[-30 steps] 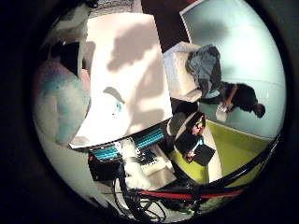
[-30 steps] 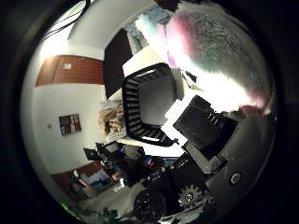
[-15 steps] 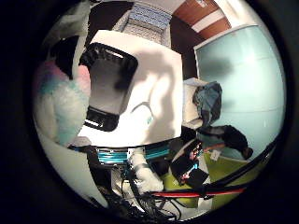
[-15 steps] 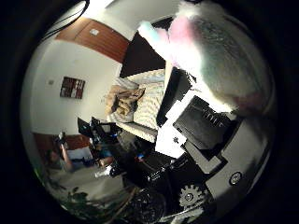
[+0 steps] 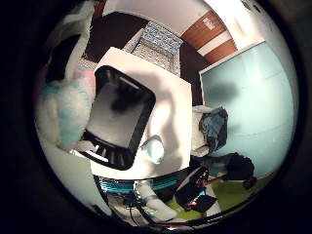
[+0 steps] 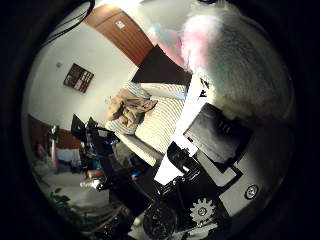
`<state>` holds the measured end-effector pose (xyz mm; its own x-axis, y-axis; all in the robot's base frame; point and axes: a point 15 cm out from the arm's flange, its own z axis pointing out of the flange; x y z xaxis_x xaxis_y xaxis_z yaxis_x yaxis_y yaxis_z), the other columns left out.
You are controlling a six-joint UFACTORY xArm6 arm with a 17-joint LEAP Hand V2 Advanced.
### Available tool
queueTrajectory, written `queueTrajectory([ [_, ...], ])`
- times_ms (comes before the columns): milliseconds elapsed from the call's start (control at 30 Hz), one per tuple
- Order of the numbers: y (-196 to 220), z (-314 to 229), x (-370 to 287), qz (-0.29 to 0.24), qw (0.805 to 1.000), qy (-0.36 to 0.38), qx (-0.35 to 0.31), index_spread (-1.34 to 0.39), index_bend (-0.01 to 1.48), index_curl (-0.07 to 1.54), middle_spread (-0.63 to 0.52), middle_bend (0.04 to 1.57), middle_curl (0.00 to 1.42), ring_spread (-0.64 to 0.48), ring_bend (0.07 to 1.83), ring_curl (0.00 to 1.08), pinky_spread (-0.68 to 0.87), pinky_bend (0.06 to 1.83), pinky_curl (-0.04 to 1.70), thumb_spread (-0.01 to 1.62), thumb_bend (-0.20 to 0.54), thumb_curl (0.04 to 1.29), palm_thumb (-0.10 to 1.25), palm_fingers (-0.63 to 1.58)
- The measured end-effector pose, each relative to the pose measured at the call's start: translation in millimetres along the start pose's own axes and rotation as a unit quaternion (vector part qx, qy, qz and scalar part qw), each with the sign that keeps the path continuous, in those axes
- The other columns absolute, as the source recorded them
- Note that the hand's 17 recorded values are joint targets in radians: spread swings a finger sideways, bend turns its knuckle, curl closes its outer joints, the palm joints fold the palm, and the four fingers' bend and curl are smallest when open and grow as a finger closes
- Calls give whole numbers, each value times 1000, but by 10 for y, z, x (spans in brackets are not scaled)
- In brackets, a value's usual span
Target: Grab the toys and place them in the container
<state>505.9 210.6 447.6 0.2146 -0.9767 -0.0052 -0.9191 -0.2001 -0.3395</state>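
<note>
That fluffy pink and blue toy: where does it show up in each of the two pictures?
Little finger side view: the fluffy toy fills one edge, close to the palm, beside the black container on the white table.
Thumb side view: its pink and pale fur bulks large against the hand.
Shared landmark: the toy itself; the container appears only in the first.
</note>
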Motion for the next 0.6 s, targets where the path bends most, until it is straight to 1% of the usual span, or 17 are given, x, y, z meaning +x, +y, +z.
queueTrajectory([
  [67,30,142,72,3,1000,3,-8,-285,1030,980,-206,1223,1000,-272,1284,914,-208,1116,1266,1081,-17,725,879,1020],
  [133,43,237,148,7,1000,7,-12,-291,1001,973,-209,1196,996,-272,1280,899,-221,1085,1232,1122,-28,672,825,1015],
  [200,100,353,224,8,1000,11,-20,-300,936,951,-210,1141,973,-267,1257,855,-251,1032,1167,1162,-44,586,692,1028],
  [233,115,390,244,7,1000,13,-23,-303,903,939,-208,1133,963,-264,1250,840,-260,1009,1145,1171,-41,568,669,1031],
  [267,147,428,269,8,1000,14,-27,-315,806,915,-206,1110,933,-268,1228,806,-293,975,1097,1185,-39,534,622,1021],
  [333,210,488,341,8,999,17,-33,-337,600,870,-204,1035,874,-284,1186,743,-377,892,1008,1201,-31,481,571,878],
  [367,237,503,357,7,999,18,-36,-356,483,840,-205,994,847,-292,1166,720,-419,855,974,1203,-32,457,545,740],
  [400,270,510,381,7,999,18,-39,-379,446,822,-208,947,827,-290,1137,706,-402,791,966,1200,-30,442,531,575],
  [433,296,510,394,6,999,17,-41,-412,449,791,-206,910,802,-278,1062,670,-337,680,946,1199,-29,423,512,424],
  [467,311,509,401,5,999,15,-41,-443,445,757,-189,795,754,-235,992,643,-222,653,940,1196,-27,406,499,283],
  [500,321,508,414,5,999,15,-41,-457,419,718,-167,689,705,-191,926,603,-124,660,929,1191,-27,395,492,190],
  [533,340,503,424,4,999,14,-42,-473,403,674,-128,597,650,-114,856,562,22,666,909,1189,-26,379,475,160],
  [600,373,485,436,1,999,14,-42,-478,350,597,-71,458,562,26,727,485,237,687,866,1181,-24,358,458,84],
])
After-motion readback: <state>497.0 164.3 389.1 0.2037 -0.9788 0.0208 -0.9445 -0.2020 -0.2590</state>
